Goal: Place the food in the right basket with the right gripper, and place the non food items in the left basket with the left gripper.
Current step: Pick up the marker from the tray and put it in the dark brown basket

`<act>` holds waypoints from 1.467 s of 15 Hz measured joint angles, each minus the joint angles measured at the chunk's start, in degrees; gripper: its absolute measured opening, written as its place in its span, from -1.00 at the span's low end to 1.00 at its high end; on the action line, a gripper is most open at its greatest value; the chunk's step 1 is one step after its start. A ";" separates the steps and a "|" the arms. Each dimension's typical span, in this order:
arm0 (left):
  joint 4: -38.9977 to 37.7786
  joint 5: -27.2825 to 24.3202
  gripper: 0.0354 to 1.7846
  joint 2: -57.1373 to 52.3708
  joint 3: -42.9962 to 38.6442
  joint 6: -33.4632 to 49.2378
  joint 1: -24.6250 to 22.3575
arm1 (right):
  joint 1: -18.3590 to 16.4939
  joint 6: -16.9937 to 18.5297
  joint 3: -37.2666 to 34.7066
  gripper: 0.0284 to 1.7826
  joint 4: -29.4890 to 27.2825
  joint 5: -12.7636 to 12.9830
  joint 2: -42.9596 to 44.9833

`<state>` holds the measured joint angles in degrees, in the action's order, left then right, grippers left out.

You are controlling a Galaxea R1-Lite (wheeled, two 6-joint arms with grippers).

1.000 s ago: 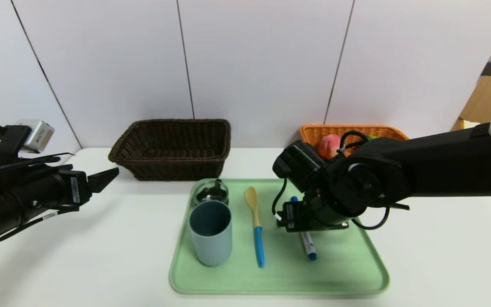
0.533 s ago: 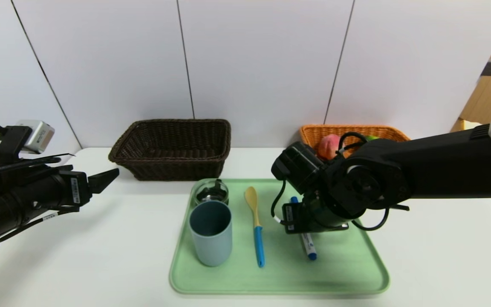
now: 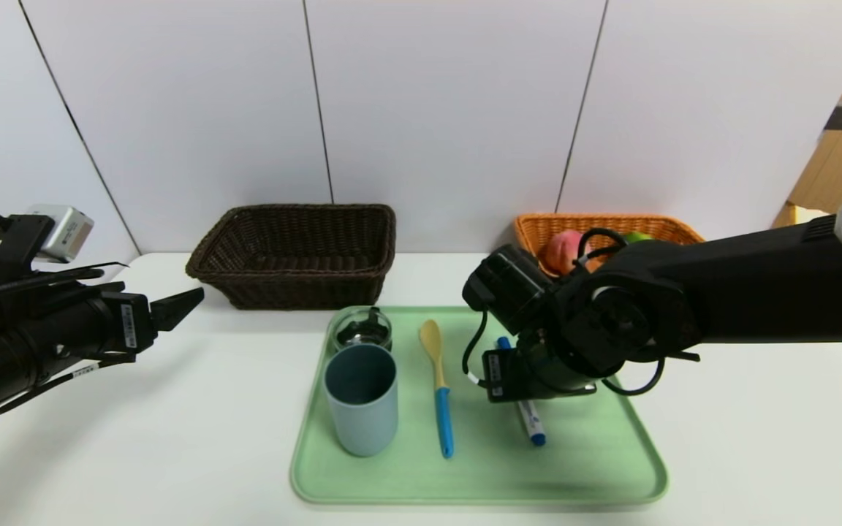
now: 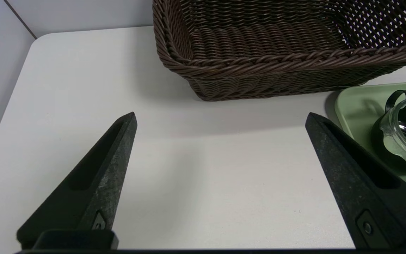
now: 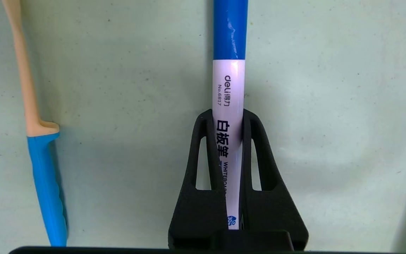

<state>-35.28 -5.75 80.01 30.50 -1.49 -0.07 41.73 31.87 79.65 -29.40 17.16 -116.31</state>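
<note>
My right gripper (image 5: 227, 114) points down at the green tray (image 3: 596, 467) and is shut on the white marker with blue cap (image 5: 228, 88), which lies along the tray; its end also shows in the head view (image 3: 531, 424). The yellow-and-blue spoon (image 3: 439, 383) lies beside it. The blue-grey cup (image 3: 361, 400) and glass jar (image 3: 362, 329) stand at the tray's left. The peach (image 3: 563, 250) and green citrus (image 3: 636, 236) lie in the orange basket (image 3: 538, 226). My left gripper (image 3: 187, 299) is open and empty over the table, left of the dark brown basket (image 3: 297, 256).
The dark basket (image 4: 259, 63) has nothing in it that I can see. The jar (image 4: 405, 134) stands at the tray's far left corner in the left wrist view. White wall panels stand close behind both baskets. Bare white table lies left of the tray.
My right wrist has barely moved, but its gripper has closed on the marker. The left arm has not moved.
</note>
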 joint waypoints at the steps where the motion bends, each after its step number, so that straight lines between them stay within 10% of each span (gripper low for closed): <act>1: 0.00 0.00 0.89 0.00 0.00 0.00 0.00 | 0.20 -0.26 0.06 -0.87 1.29 0.35 -0.11; 6: -0.05 -0.02 0.89 -0.02 -0.33 0.01 0.00 | -0.17 -14.37 5.16 -0.87 17.44 4.44 1.71; 13: -1.45 0.00 0.89 -0.02 -1.23 0.09 0.00 | 0.22 -36.13 18.53 -0.87 57.08 -3.67 -3.43; 19: -2.80 0.00 0.89 0.56 -2.23 0.00 0.00 | 1.24 -49.42 31.78 -0.87 76.26 -6.34 -19.66; 22: -3.52 -0.09 0.89 0.67 -2.54 0.01 0.00 | 1.96 -50.30 32.34 -0.87 78.35 -7.35 -23.95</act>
<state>-38.80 -5.84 80.68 27.97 -1.48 -0.07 43.69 -18.43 111.99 48.95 9.81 -140.26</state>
